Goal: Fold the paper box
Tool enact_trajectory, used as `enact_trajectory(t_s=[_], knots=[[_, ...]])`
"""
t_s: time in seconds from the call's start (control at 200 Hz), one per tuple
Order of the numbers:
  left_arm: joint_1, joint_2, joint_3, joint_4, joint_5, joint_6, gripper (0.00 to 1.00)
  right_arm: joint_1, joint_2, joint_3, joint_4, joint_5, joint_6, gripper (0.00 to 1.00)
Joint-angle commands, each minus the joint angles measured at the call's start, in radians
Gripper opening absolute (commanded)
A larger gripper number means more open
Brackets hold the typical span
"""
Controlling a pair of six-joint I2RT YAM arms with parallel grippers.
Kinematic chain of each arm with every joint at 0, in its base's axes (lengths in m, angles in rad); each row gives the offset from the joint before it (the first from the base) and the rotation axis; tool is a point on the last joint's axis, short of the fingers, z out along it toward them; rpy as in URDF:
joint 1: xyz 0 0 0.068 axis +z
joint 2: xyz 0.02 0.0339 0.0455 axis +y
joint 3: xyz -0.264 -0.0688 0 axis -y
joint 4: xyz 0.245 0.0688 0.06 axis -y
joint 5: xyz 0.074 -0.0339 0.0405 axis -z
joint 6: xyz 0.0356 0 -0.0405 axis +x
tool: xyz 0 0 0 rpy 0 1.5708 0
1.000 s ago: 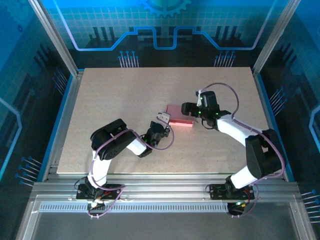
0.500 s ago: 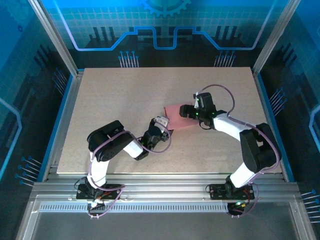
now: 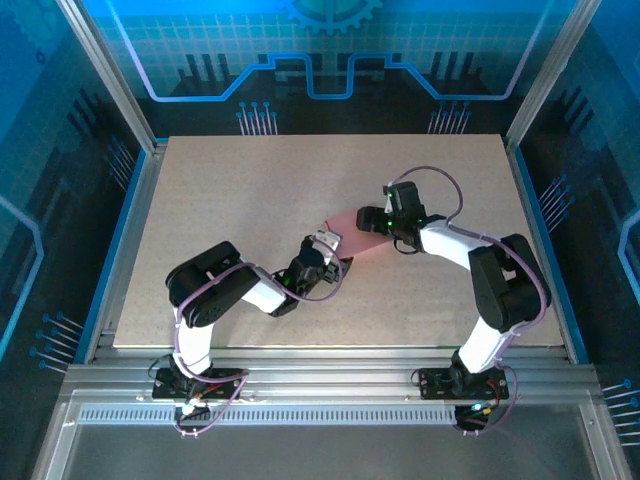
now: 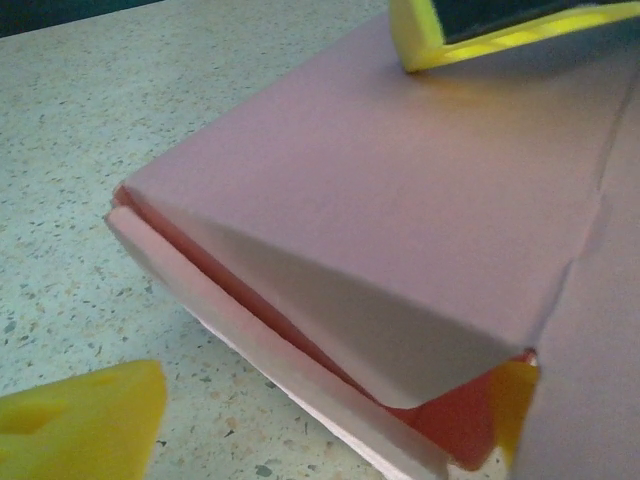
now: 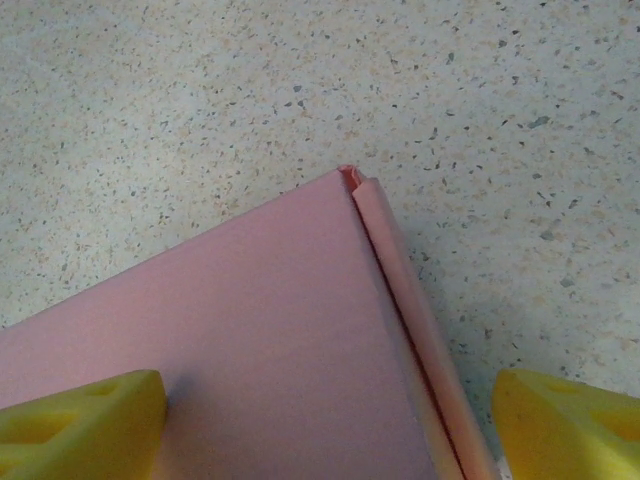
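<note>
The pink paper box (image 3: 350, 232) lies folded and nearly flat on the table, turned at an angle between my two grippers. My left gripper (image 3: 330, 252) is open at its near left corner. In the left wrist view the box (image 4: 380, 180) has a top flap gaping over a red inside, with the left gripper (image 4: 300, 425) astride that corner; one finger (image 4: 512, 395) sits at the open end. My right gripper (image 3: 372, 222) is open over the far right part. In the right wrist view this gripper (image 5: 325, 430) straddles the box's (image 5: 260, 330) side edge.
The speckled tabletop (image 3: 250, 180) stretches wide on all sides of the box. Aluminium frame posts and blue walls stand around the table's edges. The right gripper's yellow finger (image 4: 480, 30) shows at the top of the left wrist view.
My left gripper has opened and let go of the box. The right gripper has come down a little over the box, which has turned to an angle.
</note>
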Motion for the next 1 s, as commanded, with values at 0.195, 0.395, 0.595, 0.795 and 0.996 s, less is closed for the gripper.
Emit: enact_trajectory(t_s=[0.195,0.395,0.595,0.795,0.996], knots=[[0.06,-0.004,-0.006,-0.091,0.239,-0.045,0.99,0.008,0.06,0.054,-0.063,-0.006,0.041,0.84],[0.121,-0.001,-0.001,-0.11,0.417,-0.063,0.99,0.01,0.074,0.069,-0.071,-0.013,0.052,0.83],[0.165,0.004,0.002,-0.103,0.597,-0.071,0.99,0.011,0.087,0.079,-0.08,-0.01,0.058,0.83],[0.18,0.009,0.002,-0.079,0.711,-0.058,0.99,0.011,0.098,0.088,-0.086,-0.001,0.065,0.82],[0.19,0.013,0.025,-0.097,0.804,-0.067,0.99,0.013,0.116,0.091,-0.082,0.006,0.08,0.81]])
